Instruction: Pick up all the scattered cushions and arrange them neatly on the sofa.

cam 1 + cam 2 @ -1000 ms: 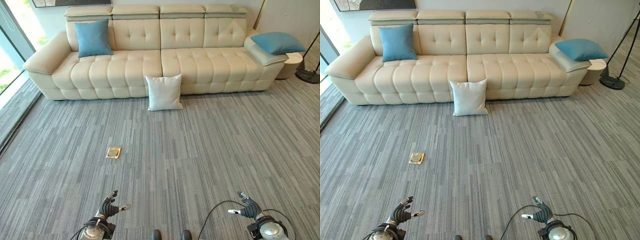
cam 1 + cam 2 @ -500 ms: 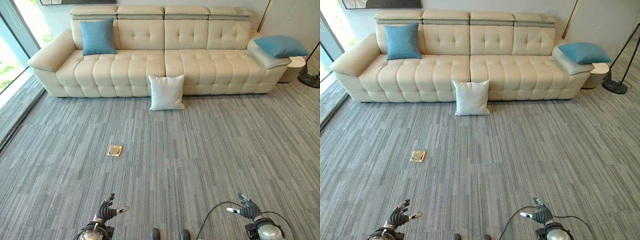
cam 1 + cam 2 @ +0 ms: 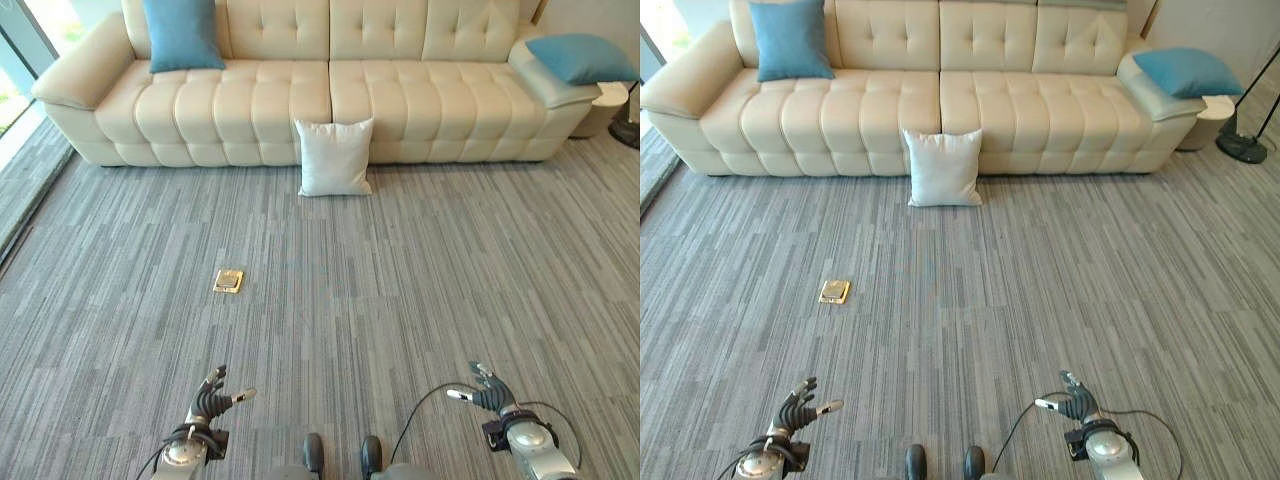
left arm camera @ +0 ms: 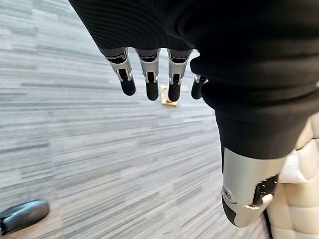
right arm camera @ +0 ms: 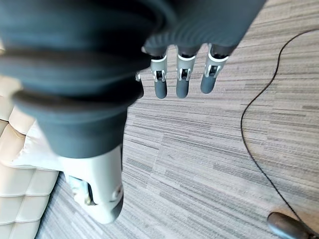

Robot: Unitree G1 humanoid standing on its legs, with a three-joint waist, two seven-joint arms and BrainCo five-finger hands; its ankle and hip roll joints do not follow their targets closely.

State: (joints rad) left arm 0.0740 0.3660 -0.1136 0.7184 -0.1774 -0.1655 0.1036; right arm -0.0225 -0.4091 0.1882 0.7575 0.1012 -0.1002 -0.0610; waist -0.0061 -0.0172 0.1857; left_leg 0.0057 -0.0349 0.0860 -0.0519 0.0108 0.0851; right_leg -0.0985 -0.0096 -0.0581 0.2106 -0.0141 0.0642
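1. Left eye view: I see a cream sofa [image 3: 330, 95] along the far side of the room, w/ grey striped carpet [image 3: 400, 280] in front of it.
2. White cushion [image 3: 335, 157] stands upright on the carpet, leaning vs the sofa front at about the mid seam. Not on the seat.
3. Blue cushion [image 3: 182, 33] sits upright on the seat at the sofa's left end, propped vs the backrest.
4. Second blue cushion [image 3: 583, 57] lies on the sofa's right armrest, tilted, next to a small round side table [image 3: 610, 100].
5. Floor lamp base [image 3: 1243, 148] on the carpet just beyond the side table.
6. Small brass floor plate [image 3: 229, 281] set in the carpet, left of centre, well apart from the sofa & from both hands.
7. Left hand [image 3: 211, 402] low at the near edge, over bare carpet. Left wrist view: fingers [image 4: 152, 84] straight, spread slightly, thumb apart; holding nothing.
8. Right hand [image 3: 487, 391] low at the near edge on the right, also over bare carpet. Right wrist view: fingers [image 5: 182, 79] extended & relaxed, nothing in the grasp.
9. Both hands well apart from all three cushions; I note no contact w/ any object.
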